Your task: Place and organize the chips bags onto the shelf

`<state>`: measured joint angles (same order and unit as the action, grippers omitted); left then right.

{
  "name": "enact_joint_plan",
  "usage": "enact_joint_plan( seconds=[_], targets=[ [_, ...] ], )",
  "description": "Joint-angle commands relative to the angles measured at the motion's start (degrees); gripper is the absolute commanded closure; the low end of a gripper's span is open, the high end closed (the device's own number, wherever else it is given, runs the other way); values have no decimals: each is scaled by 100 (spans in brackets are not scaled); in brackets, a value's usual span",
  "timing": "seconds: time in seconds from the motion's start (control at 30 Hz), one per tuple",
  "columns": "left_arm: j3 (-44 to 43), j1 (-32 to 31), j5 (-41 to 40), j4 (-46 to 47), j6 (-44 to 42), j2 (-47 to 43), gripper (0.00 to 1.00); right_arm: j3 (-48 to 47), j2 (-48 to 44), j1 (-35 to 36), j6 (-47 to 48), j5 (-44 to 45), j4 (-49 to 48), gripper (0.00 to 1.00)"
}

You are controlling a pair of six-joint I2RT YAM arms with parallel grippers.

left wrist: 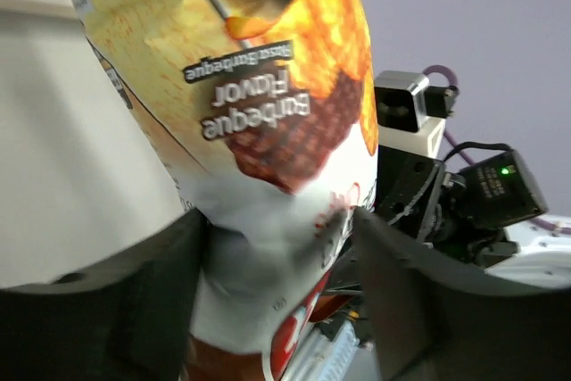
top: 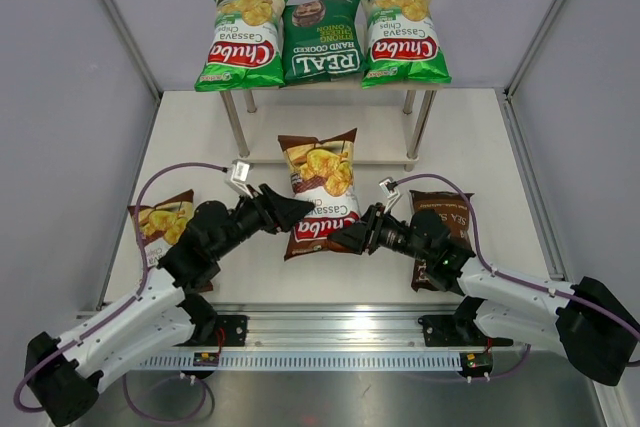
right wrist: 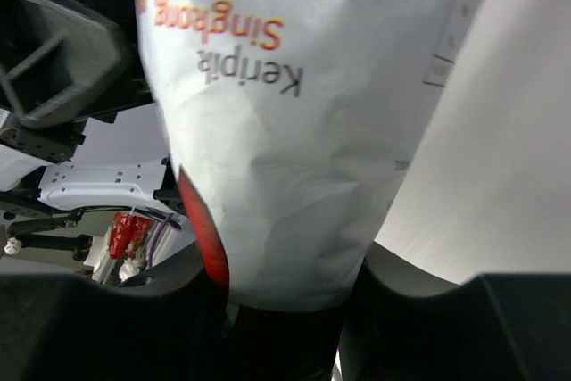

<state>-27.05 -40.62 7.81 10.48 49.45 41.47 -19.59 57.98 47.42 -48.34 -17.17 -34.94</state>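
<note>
Clamped with the right gripper (top: 342, 237) on the bottom edge of the upright brown Chuba bag (top: 320, 182). Straddled from the opposite side by the left gripper (top: 300, 215), squeezing or slack impossible to tell. Confirm the right's firm pinch before withdrawing the left, without crushing chips. Then carry forward, beyond both grippers, to the shelf (top: 236, 125), onto the lower board beneath the three green bags (top: 322, 39). Further outward, lying flat: second brown bag (top: 160, 219) left, sea-salt bag (top: 445, 209) right.

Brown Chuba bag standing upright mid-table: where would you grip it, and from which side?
Likely a lower side edge, coming in level from left or right: the brown Chuba bag stands roughly upright, so its thin front-to-back depth fits inside a pincer there.
</note>
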Motion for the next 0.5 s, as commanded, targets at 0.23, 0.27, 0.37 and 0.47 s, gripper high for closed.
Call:
enact_joint_plan(
  seconds=[0.23,0.27,0.37,0.47],
  targets=[
    [-1074,-7,-2414,-2724,-568,-816,1,-571,125,22,852,372,-180,84],
    [-1144,1,-2581,-3170,-620,-886,1,-615,187,22,904,381,-163,84],
    [-1460,2,-2952,-3964,-971,-1018,1,-896,433,-4,1238,469,-14,84],
    [-1873,2,-3022,-4755,-1341,-1053,1,-1300,854,-258,1327,250,-4,84]
  ],
)
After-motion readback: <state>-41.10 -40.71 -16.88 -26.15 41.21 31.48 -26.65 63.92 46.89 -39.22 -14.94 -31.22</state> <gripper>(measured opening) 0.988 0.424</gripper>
